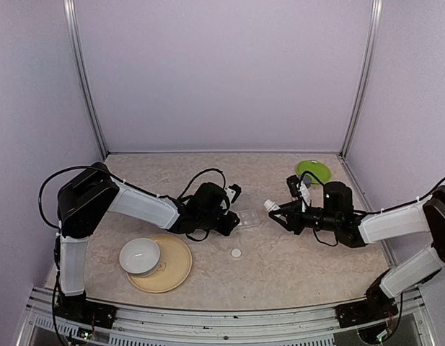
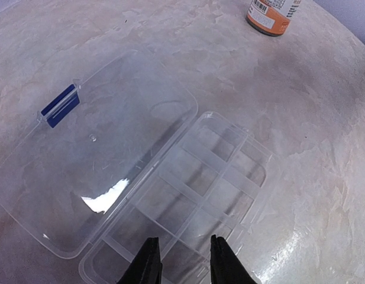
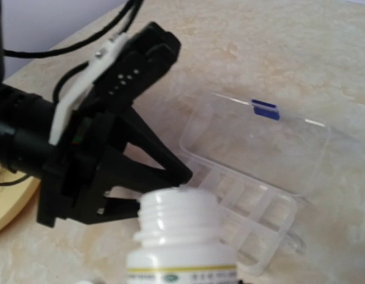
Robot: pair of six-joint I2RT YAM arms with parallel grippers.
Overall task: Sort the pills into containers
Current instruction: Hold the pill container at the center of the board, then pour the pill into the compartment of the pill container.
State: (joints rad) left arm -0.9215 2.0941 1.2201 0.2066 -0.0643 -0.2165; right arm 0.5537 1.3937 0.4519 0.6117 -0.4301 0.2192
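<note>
The clear pill box [image 2: 200, 183] lies open on the table, its lid [image 2: 93, 160] with a blue latch [image 2: 59, 105] folded flat beside the compartments. It also shows in the top view [image 1: 248, 218] and the right wrist view [image 3: 253, 177]. My left gripper [image 2: 181, 260] is part shut, its fingertips [image 2: 148, 263] at the near compartments of the box. My right gripper [image 1: 281, 215] is shut on a small uncapped white bottle [image 3: 179, 236], tilted with its mouth toward the box and close to the left gripper's fingers [image 3: 164, 163]. No pills show; the compartments look empty.
An orange-labelled bottle [image 2: 274, 15] stands beyond the box, near the right arm [image 1: 303, 190]. A white cap [image 1: 236, 253] lies in front of the box. A white bowl [image 1: 140, 256] sits on a tan plate [image 1: 175, 270] at front left. A green dish [image 1: 313, 171] is at back right.
</note>
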